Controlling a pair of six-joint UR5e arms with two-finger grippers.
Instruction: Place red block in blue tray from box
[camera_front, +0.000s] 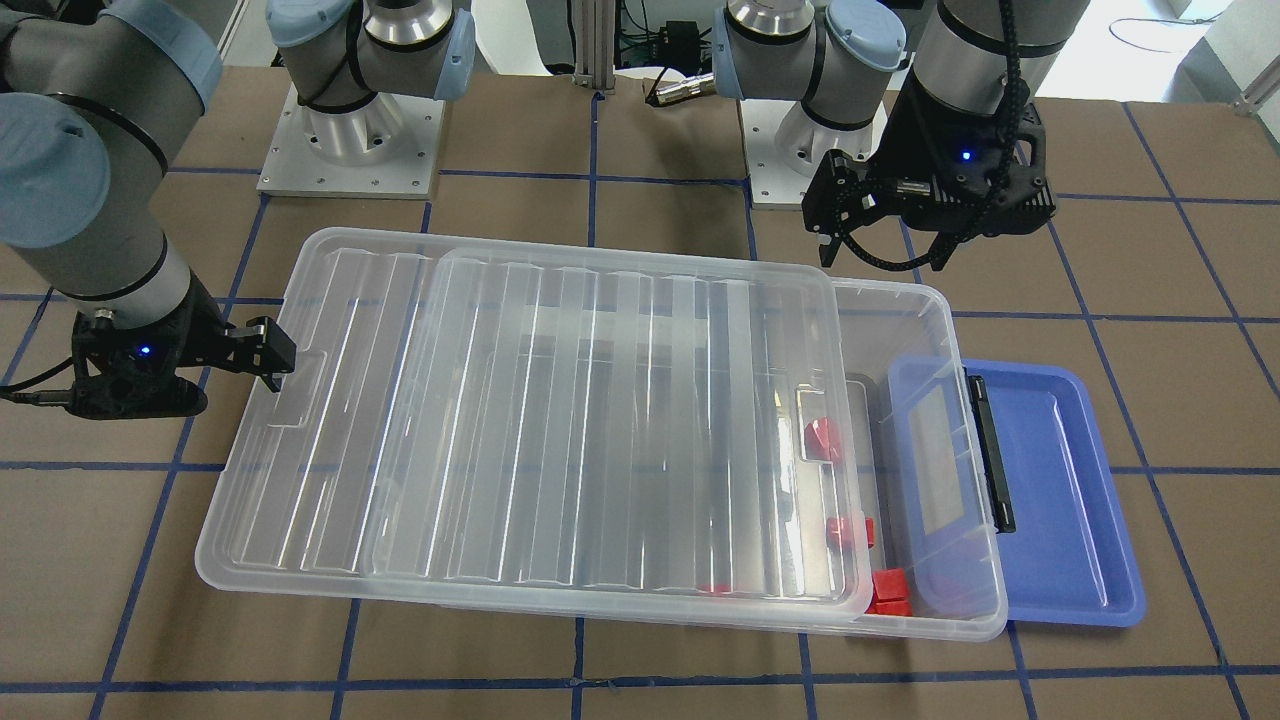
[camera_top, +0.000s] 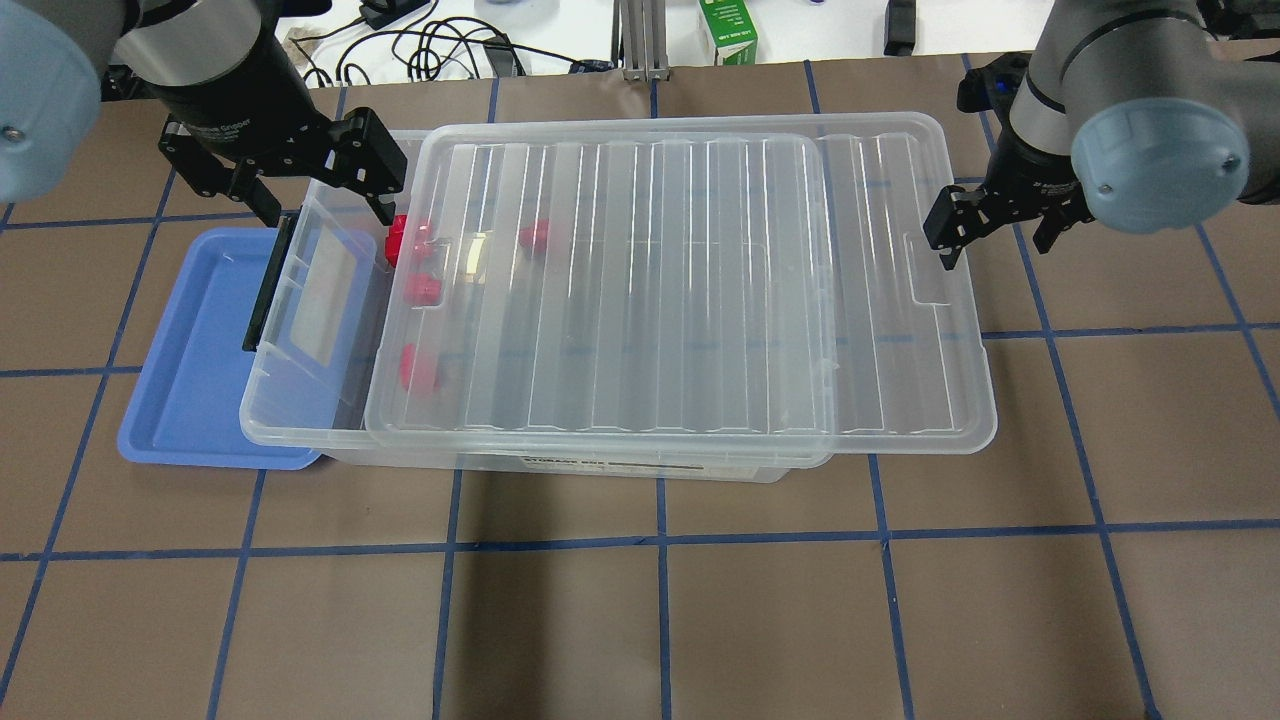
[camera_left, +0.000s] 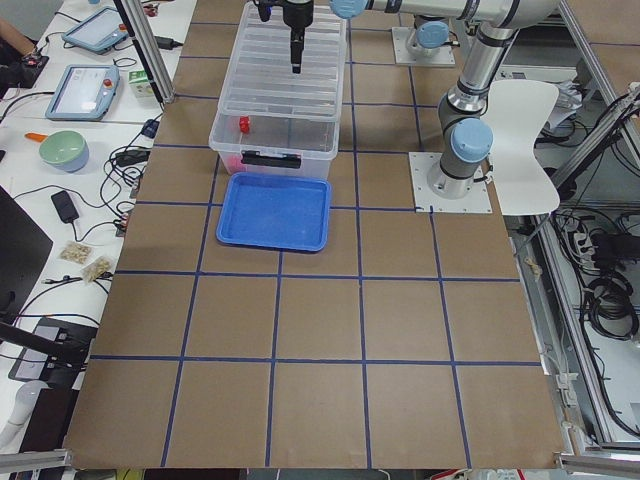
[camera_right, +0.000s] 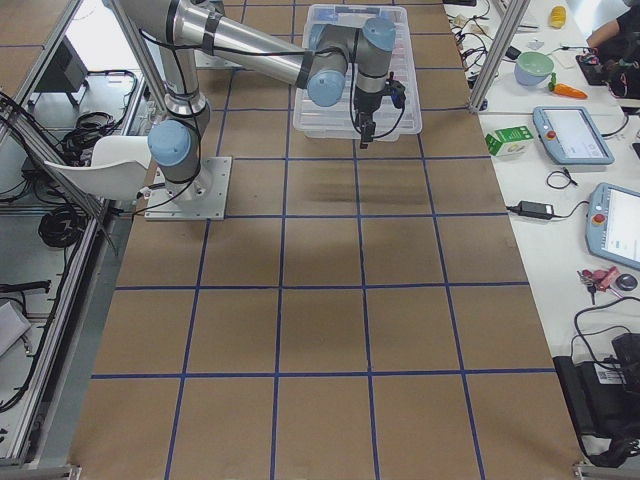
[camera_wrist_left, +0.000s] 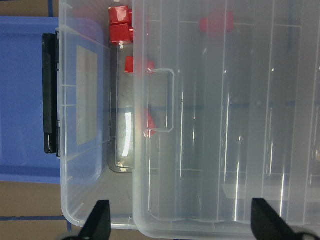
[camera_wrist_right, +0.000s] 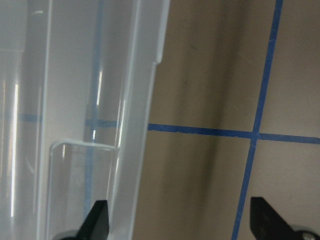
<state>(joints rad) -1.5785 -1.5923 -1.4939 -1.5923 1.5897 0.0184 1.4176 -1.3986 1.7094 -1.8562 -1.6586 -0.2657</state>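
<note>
Left jaws spread wide, empty, hovering over box (camera_front: 942, 300) at its uncovered end, likely lining up a pick. Right jaws also open, gripping nothing, straddling far rim of lid (camera_front: 600, 420), seemingly placed to hold it slid aside. Red block (camera_front: 889, 588) lies in exposed gap. Tray (camera_front: 1070, 480) empty, just beside latch end, so the carry is short.

Five blocks (camera_front: 850, 530), one tray (camera_front: 1060, 500), one box (camera_front: 940, 628)
</note>
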